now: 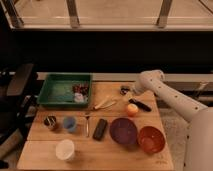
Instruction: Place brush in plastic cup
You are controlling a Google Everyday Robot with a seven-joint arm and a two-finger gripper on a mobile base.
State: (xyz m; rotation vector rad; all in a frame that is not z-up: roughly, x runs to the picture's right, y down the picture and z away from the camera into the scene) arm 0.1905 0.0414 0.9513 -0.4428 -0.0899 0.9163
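The brush (140, 105), slim and dark, lies on the wooden table (95, 155) just right of an orange fruit (131, 109). The plastic cup (70, 123), small and translucent blue, stands upright near the table's left side, far from the brush. My gripper (124, 90) hangs at the end of the white arm (165, 95), low over the table's back edge, a little up and left of the brush and apart from it. It holds nothing that I can see.
A green tray (57, 90) with small items sits back left. A small dark metallic cup (50, 121) stands beside the blue cup, with a white cup (65, 149) in front. A cream utensil (105, 103), black block (100, 128), purple bowl (123, 131) and orange bowl (151, 139) also lie on the table.
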